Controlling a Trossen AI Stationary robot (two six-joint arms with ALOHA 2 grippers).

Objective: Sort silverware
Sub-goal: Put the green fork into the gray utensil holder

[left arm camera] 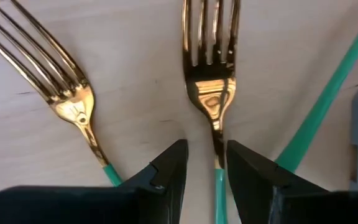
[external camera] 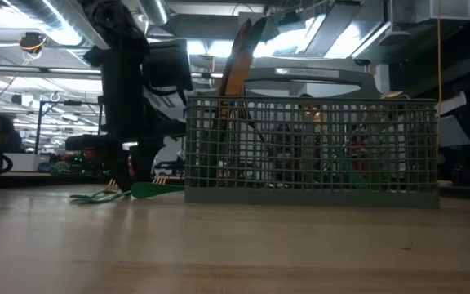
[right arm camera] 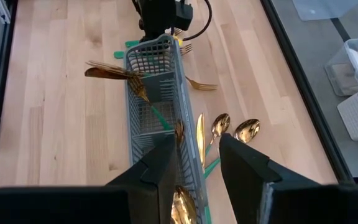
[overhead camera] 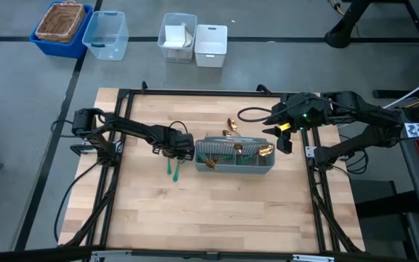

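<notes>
In the left wrist view two gold forks with teal handles lie flat on the wood, one [left arm camera: 73, 102] to the side and one [left arm camera: 211, 81] in the middle. My left gripper [left arm camera: 207, 171] is open and low over the table, its fingers on either side of the middle fork's neck, just off the caddy's left end [overhead camera: 198, 153]. A third teal handle [left arm camera: 328, 93] lies beside them. The grey mesh caddy [overhead camera: 235, 156] holds several gold pieces [right arm camera: 114, 73]. My right gripper [right arm camera: 197, 155] hangs open and empty above the caddy's right end.
Two gold spoons [right arm camera: 219, 124] [right arm camera: 247, 129], a knife [right arm camera: 199, 137] and a fork [right arm camera: 201, 84] lie on the table on the caddy's far side. Bins [overhead camera: 104, 33] [overhead camera: 211, 44] and a basket [overhead camera: 60, 22] sit beyond the table's far edge. The near half of the table [overhead camera: 217, 218] is bare wood.
</notes>
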